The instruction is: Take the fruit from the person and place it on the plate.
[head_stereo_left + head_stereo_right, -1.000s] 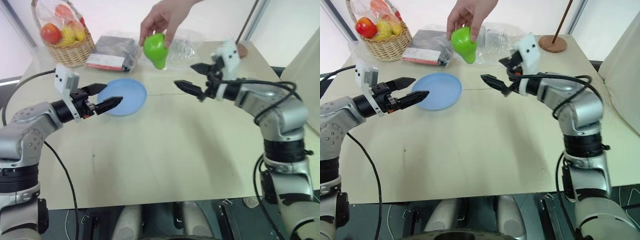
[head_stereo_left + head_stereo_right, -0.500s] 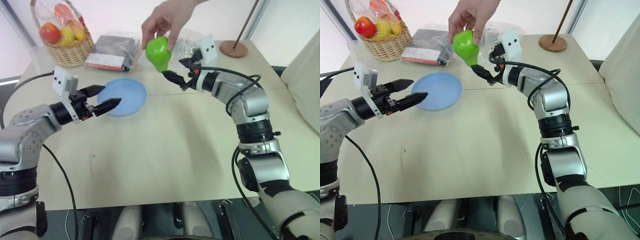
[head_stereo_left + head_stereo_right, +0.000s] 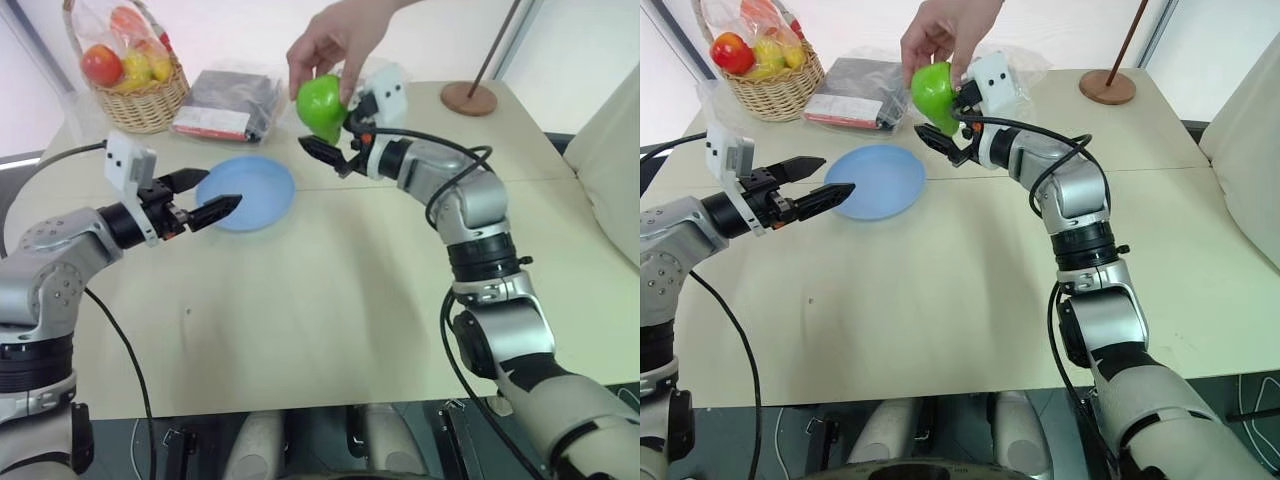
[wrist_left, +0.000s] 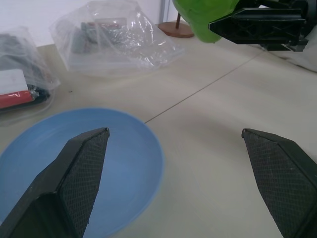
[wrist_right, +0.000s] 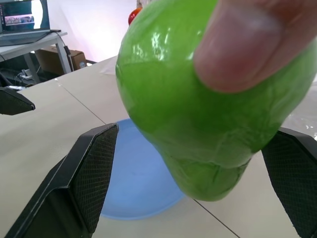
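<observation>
table [image 3: 330,290] — fruit [image 3: 320,105] between open right pincer [image 3: 336,140] fingers | person's hand [image 3: 330,45] holding

Pale wooden table [image 3: 330,300] under even light — white wall behind, a cream cushion [image 3: 610,180] at its right edge.

Bright, even daylight fills the scene, strongest toward the upper edge of the head views, where the background washes out to near white. Shadows on the pale table [image 3: 330,290] are soft and faint. The green fruit [image 5: 198,104] carries small white glare spots on its glossy skin. In the right wrist view a thumb [image 5: 252,44] at the upper right is blurred. Clear plastic wrap [image 4: 114,34] glints in the left wrist view.
</observation>
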You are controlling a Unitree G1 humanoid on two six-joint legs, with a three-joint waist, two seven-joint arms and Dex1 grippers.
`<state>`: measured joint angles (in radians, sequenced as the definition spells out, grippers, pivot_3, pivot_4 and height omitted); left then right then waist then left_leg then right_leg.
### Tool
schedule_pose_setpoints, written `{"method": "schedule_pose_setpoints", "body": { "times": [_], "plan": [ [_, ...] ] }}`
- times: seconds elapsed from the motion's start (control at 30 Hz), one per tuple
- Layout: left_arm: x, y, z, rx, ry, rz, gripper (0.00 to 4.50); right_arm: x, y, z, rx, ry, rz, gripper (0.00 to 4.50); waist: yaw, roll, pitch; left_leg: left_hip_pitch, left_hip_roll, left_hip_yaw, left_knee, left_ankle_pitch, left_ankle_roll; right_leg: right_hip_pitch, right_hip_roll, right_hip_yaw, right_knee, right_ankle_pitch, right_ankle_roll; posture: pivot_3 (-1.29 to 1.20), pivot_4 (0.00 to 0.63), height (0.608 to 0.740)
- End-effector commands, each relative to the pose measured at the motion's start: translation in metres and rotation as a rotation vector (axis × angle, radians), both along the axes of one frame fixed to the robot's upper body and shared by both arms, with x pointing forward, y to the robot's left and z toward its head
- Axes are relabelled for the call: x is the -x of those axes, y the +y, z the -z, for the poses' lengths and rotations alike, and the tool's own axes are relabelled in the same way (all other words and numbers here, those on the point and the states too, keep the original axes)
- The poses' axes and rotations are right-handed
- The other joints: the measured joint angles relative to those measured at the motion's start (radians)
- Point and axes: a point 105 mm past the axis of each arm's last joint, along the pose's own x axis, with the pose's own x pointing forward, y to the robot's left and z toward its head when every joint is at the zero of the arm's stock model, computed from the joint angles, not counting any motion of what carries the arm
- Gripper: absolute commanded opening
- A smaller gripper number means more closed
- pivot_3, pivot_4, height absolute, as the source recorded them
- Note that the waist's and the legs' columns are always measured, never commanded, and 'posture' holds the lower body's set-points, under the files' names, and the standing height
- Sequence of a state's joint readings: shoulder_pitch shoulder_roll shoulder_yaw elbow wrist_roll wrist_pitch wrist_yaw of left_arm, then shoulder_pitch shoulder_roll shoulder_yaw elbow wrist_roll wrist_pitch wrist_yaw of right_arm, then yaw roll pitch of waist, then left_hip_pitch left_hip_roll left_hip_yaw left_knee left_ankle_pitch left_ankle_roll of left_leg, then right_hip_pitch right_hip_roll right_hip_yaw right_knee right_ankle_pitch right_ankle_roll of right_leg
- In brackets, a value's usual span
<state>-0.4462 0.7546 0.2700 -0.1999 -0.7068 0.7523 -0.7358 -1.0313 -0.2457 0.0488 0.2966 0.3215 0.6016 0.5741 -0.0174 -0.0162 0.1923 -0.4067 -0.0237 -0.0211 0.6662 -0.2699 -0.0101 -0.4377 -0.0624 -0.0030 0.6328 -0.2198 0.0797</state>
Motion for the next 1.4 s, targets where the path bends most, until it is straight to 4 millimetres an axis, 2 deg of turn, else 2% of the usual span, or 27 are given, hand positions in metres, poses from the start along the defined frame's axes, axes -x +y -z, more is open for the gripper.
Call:
{"method": "schedule_pose_setpoints", "body": {
  "times": [0.03, 0.13, 0.17, 0.23, 0.33, 0.83, 0.93, 1.1, 1.2, 1.4],
  "plan": [
    [0.003, 0.002, -0.019, -0.009, -0.080, -0.006, 4.50, 0.004, 0.008, -0.022, -0.017, -0.072, -0.017, 4.47, 0.000, 0.000, 0.000, 0.000, 0.000, 0.000, 0.000, 0.000, 0.000, 0.000, 0.000, 0.000, 0.000, 0.000, 0.000, 0.00, 0.150, 0.740],
    [0.004, 0.002, -0.019, -0.011, -0.080, -0.008, 4.50, 0.004, 0.010, -0.023, -0.023, -0.073, -0.016, 4.47, -0.001, 0.000, 0.000, 0.000, 0.000, 0.000, 0.000, 0.000, 0.000, 0.000, 0.000, 0.000, 0.000, 0.000, 0.000, 0.00, 0.150, 0.740],
    [0.004, 0.003, -0.019, -0.012, -0.080, -0.009, 4.50, 0.003, 0.010, -0.023, -0.025, -0.073, -0.014, 4.23, -0.001, 0.000, 0.000, 0.000, 0.000, 0.000, 0.000, 0.000, 0.000, 0.000, 0.000, 0.000, 0.000, 0.000, 0.000, 0.00, 0.150, 0.740],
    [0.004, 0.003, -0.019, -0.013, -0.081, -0.012, 4.50, 0.003, 0.011, -0.024, -0.029, -0.074, -0.013, 3.67, -0.001, 0.000, 0.000, 0.000, 0.000, 0.000, 0.000, 0.000, 0.000, -0.001, 0.000, 0.000, 0.000, 0.000, 0.000, 0.00, 0.150, 0.740],
    [0.005, 0.004, -0.019, -0.015, -0.081, -0.016, 4.50, 0.003, 0.011, -0.024, -0.031, -0.072, -0.011, 2.22, -0.002, 0.000, 0.000, 0.000, 0.000, 0.000, 0.000, 0.000, 0.000, -0.001, 0.000, 0.000, 0.000, 0.000, 0.000, 0.00, 0.150, 0.740],
    [0.004, 0.005, -0.019, -0.023, -0.077, -0.014, 4.50, 0.004, 0.010, -0.023, -0.037, -0.070, -0.005, 2.22, -0.001, 0.000, 0.000, 0.000, 0.000, 0.000, 0.000, 0.000, 0.000, -0.001, 0.000, 0.000, 0.000, 0.000, 0.000, 0.00, 0.150, 0.740],
    [0.004, 0.005, -0.019, -0.024, -0.076, -0.012, 4.50, 0.004, 0.010, -0.024, -0.039, -0.071, -0.005, 1.61, -0.001, 0.000, 0.000, 0.000, 0.000, 0.000, 0.000, 0.000, 0.000, -0.001, 0.000, 0.000, 0.000, 0.000, 0.000, 0.00, 0.150, 0.740],
    [0.004, 0.007, -0.019, -0.027, -0.076, -0.016, 4.50, 0.007, 0.013, -0.021, -0.029, -0.069, -0.024, 1.61, -0.001, 0.000, 0.000, 0.000, 0.000, 0.000, 0.000, 0.000, 0.000, -0.001, 0.000, 0.000, 0.000, 0.000, 0.000, 0.00, 0.150, 0.740],
    [0.005, 0.010, -0.019, -0.030, -0.075, -0.025, 4.50, 0.009, 0.022, -0.015, -0.016, -0.060, -0.048, 1.61, -0.002, 0.000, 0.000, 0.000, 0.000, 0.000, -0.001, 0.000, 0.000, -0.001, 0.000, 0.000, 0.000, 0.000, 0.000, 0.00, 0.150, 0.740],
    [0.013, 0.030, -0.012, -0.090, -0.032, -0.080, 4.50, 0.016, 0.057, 0.010, 0.009, -0.013, -0.138, 1.61, -0.011, 0.000, 0.000, -0.001, 0.001, 0.000, -0.002, 0.000, 0.000, -0.003, 0.000, 0.000, 0.001, 0.000, -0.001, 0.00, 0.150, 0.740]
  ]
}}
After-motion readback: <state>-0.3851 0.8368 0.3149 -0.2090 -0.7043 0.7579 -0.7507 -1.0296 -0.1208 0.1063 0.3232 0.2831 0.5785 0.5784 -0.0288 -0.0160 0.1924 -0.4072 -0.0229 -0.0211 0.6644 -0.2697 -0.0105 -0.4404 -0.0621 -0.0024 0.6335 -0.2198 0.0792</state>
